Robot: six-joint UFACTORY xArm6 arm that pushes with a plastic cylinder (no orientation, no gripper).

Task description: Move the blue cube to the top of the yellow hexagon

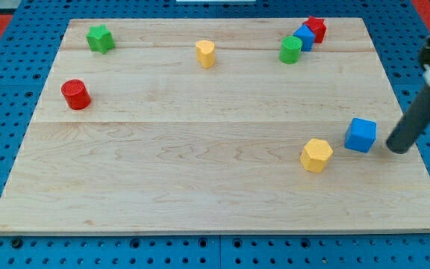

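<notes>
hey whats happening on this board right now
A robot arm with a dark rod is pushing blocks around a wooden board. My tip sits just to the view's right of the blue cube, with a small gap, apparently not touching. The yellow hexagon lies just left of and slightly below that cube, so the cube is not yet above it. The other blocks sit further up the board, away from the tip.

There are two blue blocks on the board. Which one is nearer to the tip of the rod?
The blue cube at the view's right, beside the yellow hexagon; my tip is just right of it. The other blue block sits far up top.
</notes>
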